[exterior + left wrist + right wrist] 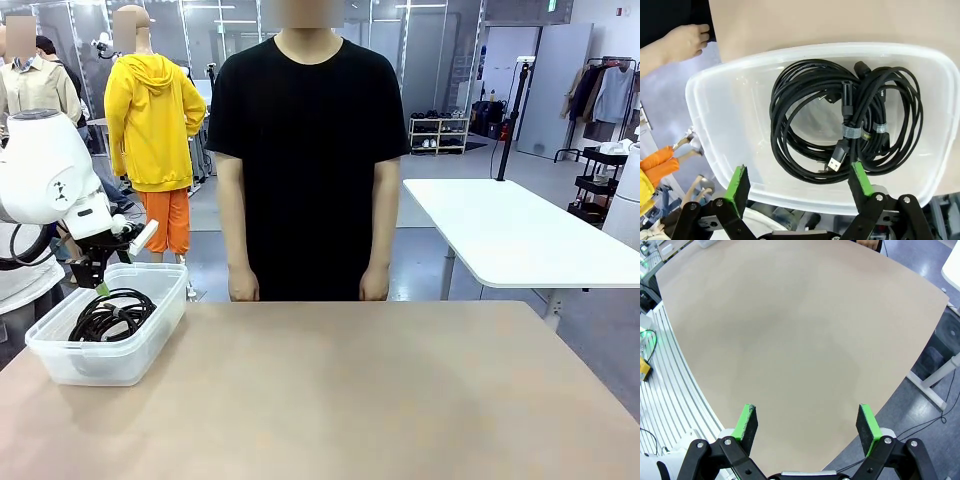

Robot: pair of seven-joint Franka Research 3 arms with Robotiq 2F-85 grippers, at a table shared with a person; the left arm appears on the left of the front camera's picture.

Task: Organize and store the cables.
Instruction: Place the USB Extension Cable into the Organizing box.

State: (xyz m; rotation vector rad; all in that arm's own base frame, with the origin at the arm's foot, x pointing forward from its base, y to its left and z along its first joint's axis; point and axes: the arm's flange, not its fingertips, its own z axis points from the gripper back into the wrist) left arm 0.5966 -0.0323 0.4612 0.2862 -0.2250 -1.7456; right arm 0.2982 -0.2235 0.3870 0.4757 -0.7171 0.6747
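Front view: a clear plastic bin (150,330) sits near the left edge of a tan counter (380,400). Inside the bin lie the cables (112,315), thin black cords wound into round coils and bunched together. The left pincer (100,282) hangs well above the cables in the bin, on a white arm coming in from the left. A person in a black shirt stands at the far side of the counter, to the right of the bin, arms down, the hand nearer the bin (243,285) hanging behind the counter's far edge.

Left wrist view, looking down into the bin (715,100): the cables (840,120) lie against the bin's floor, some banded with small grey ties, one USB plug showing. The left pincer (800,182) has its green-padded jaws spread wide, gripping nothing.

Right wrist view: the right pincer (807,425) hovers over bare counter (800,330), jaws wide apart, empty
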